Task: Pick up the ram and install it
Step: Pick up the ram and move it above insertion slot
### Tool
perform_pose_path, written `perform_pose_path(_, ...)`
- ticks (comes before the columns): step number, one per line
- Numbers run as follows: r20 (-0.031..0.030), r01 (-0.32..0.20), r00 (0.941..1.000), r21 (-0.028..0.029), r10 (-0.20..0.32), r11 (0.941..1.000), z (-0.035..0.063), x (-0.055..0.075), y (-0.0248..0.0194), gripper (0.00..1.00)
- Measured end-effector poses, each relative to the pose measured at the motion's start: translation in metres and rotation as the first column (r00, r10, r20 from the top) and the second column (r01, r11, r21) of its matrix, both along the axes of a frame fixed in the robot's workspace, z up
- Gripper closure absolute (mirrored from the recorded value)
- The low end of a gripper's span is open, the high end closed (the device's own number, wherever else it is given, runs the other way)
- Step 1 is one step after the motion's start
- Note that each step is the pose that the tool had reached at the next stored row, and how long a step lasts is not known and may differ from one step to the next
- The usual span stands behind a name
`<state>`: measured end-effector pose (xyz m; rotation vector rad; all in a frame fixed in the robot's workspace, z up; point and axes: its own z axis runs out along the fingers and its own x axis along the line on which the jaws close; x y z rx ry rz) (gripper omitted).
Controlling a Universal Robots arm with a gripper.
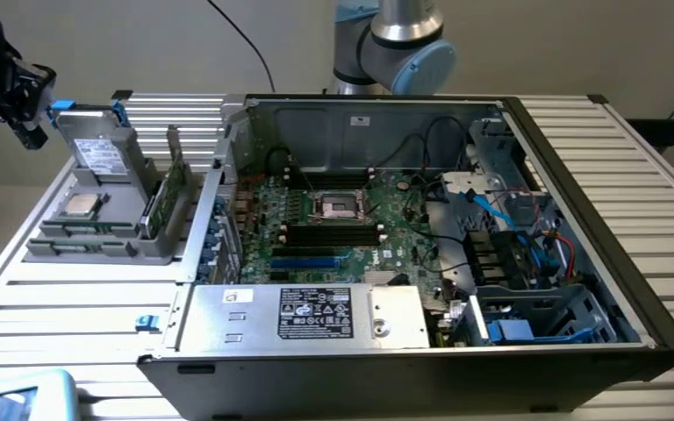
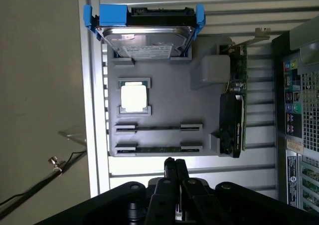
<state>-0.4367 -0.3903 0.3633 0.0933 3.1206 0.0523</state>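
The ram (image 2: 158, 149) lies edge-on in a slot of the grey parts holder (image 2: 169, 93), a thin greenish strip; a second thin strip (image 2: 158, 127) sits in the slot beside it. My gripper (image 2: 175, 166) hovers high above the holder's edge closest to these slots, fingers pressed together with nothing between them. In the exterior view, my gripper (image 1: 27, 123) hangs at the far upper left, above the holder (image 1: 103, 250). The open computer case (image 1: 431, 228) holds the green motherboard (image 1: 313, 254) with black memory slots (image 1: 331, 233).
The holder also carries a hard drive in a blue frame (image 2: 144, 33), a silver processor chip (image 2: 134, 96) and an upright expansion card (image 2: 235, 112). A slatted metal table (image 1: 68, 303) lies under everything. The case's power supply (image 1: 302, 316) sits at its front.
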Motion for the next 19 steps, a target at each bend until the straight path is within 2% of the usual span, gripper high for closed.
perform_pose_path(7,0.0001,-0.002,1.0000,0.0000,0.002,1.0000,0.0000,-0.0001,0.0001,0.89)
perform_pose_path(11,0.0002,-0.062,0.9981,0.0000,0.062,0.9981,0.0000,-0.0001,0.0006,0.89)
perform_pose_path(15,0.0001,-0.134,0.9910,0.0000,0.134,0.9910,0.0000,-0.0001,0.0007,0.89)
perform_pose_path(19,0.0001,-0.206,0.9785,0.0000,0.206,0.9785,0.0000,-0.0001,0.0006,0.89)
